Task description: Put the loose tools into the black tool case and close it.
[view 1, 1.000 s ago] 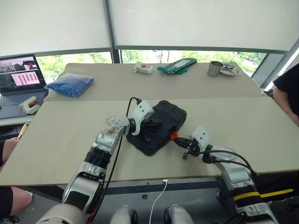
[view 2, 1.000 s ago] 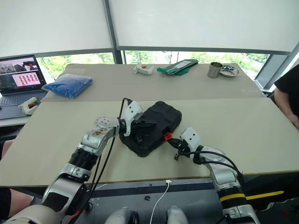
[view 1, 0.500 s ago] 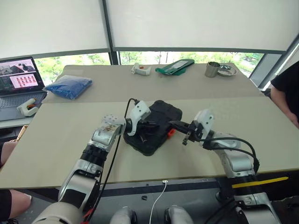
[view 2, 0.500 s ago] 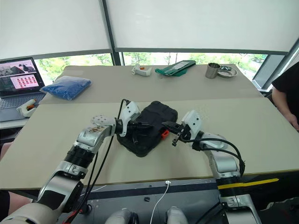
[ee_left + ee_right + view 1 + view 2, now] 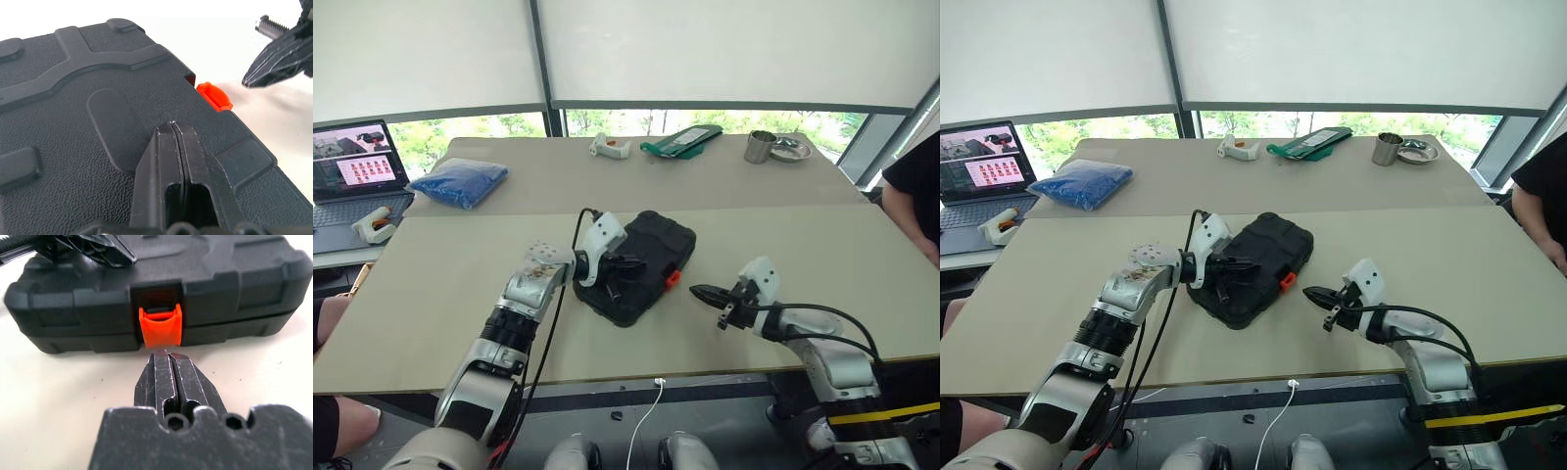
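So the black tool case [image 5: 637,264] is sat shut at the middle of the near tabletop [image 5: 440,284], lid down, with one small orange latch [image 5: 160,326] on the edge facing roughly 4 o'clock.

The left pincer [image 5: 172,128] is pressed fully together with nothing in it, tips resting on top of the lid. The right pincer [image 5: 167,355] is also squeezed shut and empty, parked just off the latch at about 4 o'clock from the case, apart from it.

Handling-wise, the case is judged to be rigid moulded plastic, textured so not too slippery, and probably a bit heavy if tools are packed inside. Gripping it by a flat face is a bad bet for slim fingers; it's better pinned from above by the lid while the latch is pushed home, since the latch looks like the one bit that could snap or pop.

Counted: one case, one latch, two pincers. At 1 o'clock on the far tabletop there's one metal cup [image 5: 764,145], at 12 o'clock one green pouch [image 5: 680,139], and at 10 o'clock one blue bag [image 5: 460,182].
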Tool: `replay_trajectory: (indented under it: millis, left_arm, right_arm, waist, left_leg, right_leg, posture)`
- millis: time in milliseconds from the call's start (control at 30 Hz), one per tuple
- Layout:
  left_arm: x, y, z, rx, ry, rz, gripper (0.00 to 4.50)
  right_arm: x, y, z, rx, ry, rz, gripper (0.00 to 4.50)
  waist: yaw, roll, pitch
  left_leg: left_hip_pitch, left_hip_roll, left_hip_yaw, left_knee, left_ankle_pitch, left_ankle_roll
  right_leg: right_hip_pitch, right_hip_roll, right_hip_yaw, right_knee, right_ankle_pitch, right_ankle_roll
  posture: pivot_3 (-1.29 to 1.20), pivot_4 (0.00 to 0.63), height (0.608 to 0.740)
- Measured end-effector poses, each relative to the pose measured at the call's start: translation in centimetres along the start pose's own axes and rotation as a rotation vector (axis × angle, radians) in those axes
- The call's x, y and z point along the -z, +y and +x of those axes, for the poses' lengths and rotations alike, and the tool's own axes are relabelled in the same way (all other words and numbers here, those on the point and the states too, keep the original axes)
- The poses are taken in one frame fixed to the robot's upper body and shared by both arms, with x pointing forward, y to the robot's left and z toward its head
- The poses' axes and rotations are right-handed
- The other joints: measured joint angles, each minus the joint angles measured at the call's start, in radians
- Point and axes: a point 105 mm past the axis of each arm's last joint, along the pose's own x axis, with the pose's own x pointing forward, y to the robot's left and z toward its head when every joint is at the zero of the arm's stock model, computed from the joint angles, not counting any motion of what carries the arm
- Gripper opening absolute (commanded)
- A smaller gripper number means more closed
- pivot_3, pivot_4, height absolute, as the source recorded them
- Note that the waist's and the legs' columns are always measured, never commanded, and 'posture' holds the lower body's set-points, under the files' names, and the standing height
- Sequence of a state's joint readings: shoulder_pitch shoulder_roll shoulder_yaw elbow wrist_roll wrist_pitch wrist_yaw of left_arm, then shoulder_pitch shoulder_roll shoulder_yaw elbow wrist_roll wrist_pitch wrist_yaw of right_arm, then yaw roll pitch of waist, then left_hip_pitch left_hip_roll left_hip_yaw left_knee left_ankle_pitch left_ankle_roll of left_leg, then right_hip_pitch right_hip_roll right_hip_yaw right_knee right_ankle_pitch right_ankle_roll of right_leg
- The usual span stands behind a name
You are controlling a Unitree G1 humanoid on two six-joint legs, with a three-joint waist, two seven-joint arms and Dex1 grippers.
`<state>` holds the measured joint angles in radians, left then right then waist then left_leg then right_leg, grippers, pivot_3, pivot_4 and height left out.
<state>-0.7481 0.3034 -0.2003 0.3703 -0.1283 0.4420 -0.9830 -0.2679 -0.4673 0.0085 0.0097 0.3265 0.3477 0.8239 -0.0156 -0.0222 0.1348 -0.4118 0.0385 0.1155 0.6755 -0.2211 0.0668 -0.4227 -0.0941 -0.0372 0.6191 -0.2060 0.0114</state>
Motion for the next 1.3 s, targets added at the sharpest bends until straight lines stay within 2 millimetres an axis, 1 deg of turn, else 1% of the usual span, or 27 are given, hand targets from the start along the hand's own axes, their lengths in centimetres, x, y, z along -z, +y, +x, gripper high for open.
replay_trajectory:
  millis: [67, 167, 233, 533, 700, 733, 833, 900, 967, 1067, 1133, 1233, 1300]
  left_arm:
    - [0.1, -0.1, 0.0, 0.002, 0.0, -0.003, 0.06]
    - [0.1, -0.1, 0.0, 0.004, 0.002, -0.004, 0.06]
    - [0.1, -0.1, 0.0, 0.005, 0.003, -0.011, 0.06]
    - [0.2, -0.4, 0.0, 0.003, -0.007, -0.022, 0.06]
    - [0.1, -0.5, 0.2, 0.008, -0.018, -0.025, 0.06]
    - [0.1, -0.6, 0.2, 0.012, -0.024, -0.026, 0.06]
    - [0.1, -0.6, 0.1, 0.012, -0.028, -0.028, 0.06]
    - [0.1, -0.6, 0.1, 0.012, -0.028, -0.028, 0.06]
    - [0.1, -0.7, 0.1, 0.017, -0.034, -0.027, 0.06]
    - [0.0, -0.8, 0.0, 0.025, -0.054, -0.014, 0.06]
    - [-0.1, -0.7, -0.1, 0.021, -0.068, -0.01, 0.06]
    - [-0.2, -0.7, -0.4, 0.016, -0.098, 0.005, 0.06]
    - [-0.4, -0.8, -0.9, 0.026, -0.155, 0.003, 0.06]
  right_arm:
    - [0.0, 0.4, 0.9, -0.019, -0.008, 0.012, 0.0]
    - [-1.3, 0.0, 1.6, -0.02, -0.031, -0.016, 0.0]
    - [-1.7, -0.3, 1.8, -0.016, -0.038, -0.032, 0.0]
    - [-1.4, -0.6, 2.2, -0.01, -0.028, -0.043, 0.0]
    - [-1.6, -0.1, 1.4, -0.036, -0.023, -0.065, 0.0]
    - [-1.4, -0.2, 0.9, -0.035, -0.001, -0.069, 0.0]
    - [-0.8, -0.7, 0.4, -0.017, 0.046, -0.055, 0.0]
    - [-0.4, -0.8, 0.4, -0.007, 0.062, -0.046, 0.0]
    - [-0.1, -0.7, 0.9, -0.003, 0.066, -0.032, 0.0]
    - [0.3, 0.0, 2.4, -0.033, 0.069, -0.016, 0.0]
    - [0.4, -0.1, 2.6, -0.033, 0.068, -0.006, 0.0]
    - [0.5, -0.2, 2.8, -0.033, 0.062, -0.006, 0.0]
    - [0.4, -0.2, 2.8, -0.037, 0.056, -0.015, 0.0]
  waist:
    - [0.0, 0.0, 0.0]
    - [0.001, 0.0, 0.0]
    - [0.001, 0.0, 0.0]
    - [-0.003, 0.001, 0.0]
    - [0.002, 0.001, -0.001]
    - [0.003, 0.001, -0.001]
    - [0.002, 0.001, -0.001]
    - [0.002, 0.001, -0.001]
    - [0.002, 0.001, -0.001]
    - [0.002, 0.001, -0.001]
    - [0.0, 0.001, -0.001]
    - [-0.003, 0.001, -0.001]
    - [-0.005, 0.001, -0.001]
  left_leg:
    - [0.0, 0.0, 0.0, 0.0, 0.0, 0.0]
    - [0.0, 0.0, 0.0, 0.0, 0.0, 0.0]
    - [0.0, 0.0, 0.0, 0.0, 0.0, 0.0]
    - [0.002, 0.0, 0.0, -0.001, 0.0, -0.001]
    - [0.001, 0.0, 0.0, -0.002, -0.001, -0.001]
    - [0.001, 0.0, 0.0, -0.003, -0.001, -0.001]
    - [0.001, 0.0, 0.0, -0.004, -0.001, -0.001]
    - [0.002, 0.0, 0.0, -0.005, -0.001, -0.001]
    - [0.002, 0.0, 0.0, -0.006, -0.001, -0.001]
    - [0.001, 0.0, 0.0, -0.007, 0.0, -0.001]
    - [0.001, 0.0, 0.0, -0.007, 0.0, 0.0]
    - [0.001, 0.0, 0.001, -0.007, 0.0, 0.0]
    - [0.001, 0.0, 0.001, -0.008, 0.0, 0.0]
  right_leg:
    - [0.0, 0.0, 0.0, 0.0, 0.0, 0.001]
    - [0.0, 0.0, 0.0, 0.0, 0.0, 0.001]
    - [0.0, -0.001, 0.0, 0.0, 0.0, 0.0]
    - [0.0, 0.0, 0.001, 0.0, 0.0, -0.001]
    - [0.0, -0.001, 0.001, -0.001, 0.0, -0.001]
    - [0.0, -0.002, 0.001, -0.002, 0.0, -0.001]
    - [0.001, -0.002, 0.001, -0.003, 0.0, -0.001]
    - [0.0, -0.002, 0.001, -0.004, 0.0, -0.001]
    - [0.0, -0.001, 0.001, -0.004, 0.0, -0.001]
    - [0.0, -0.001, 0.001, -0.004, 0.0, -0.001]
    - [0.0, -0.001, 0.001, -0.005, 0.003, -0.006]
    - [0.0, -0.001, 0.001, -0.005, 0.004, -0.005]
    - [-0.001, -0.001, 0.001, -0.005, 0.004, -0.005]
  posture:
    - [0.0, 0.15, 0.74]
    - [0.0, 0.15, 0.74]
    - [0.0, 0.15, 0.74]
    - [0.0, 0.15, 0.74]
    - [0.0, 0.15, 0.74]
    - [0.0, 0.15, 0.74]
    - [0.0, 0.15, 0.74]
    - [0.0, 0.15, 0.74]
    - [0.0, 0.15, 0.74]
    - [0.0, 0.15, 0.74]
    - [0.0, 0.15, 0.74]
    - [0.0, 0.15, 0.74]
    - [0.0, 0.15, 0.74]
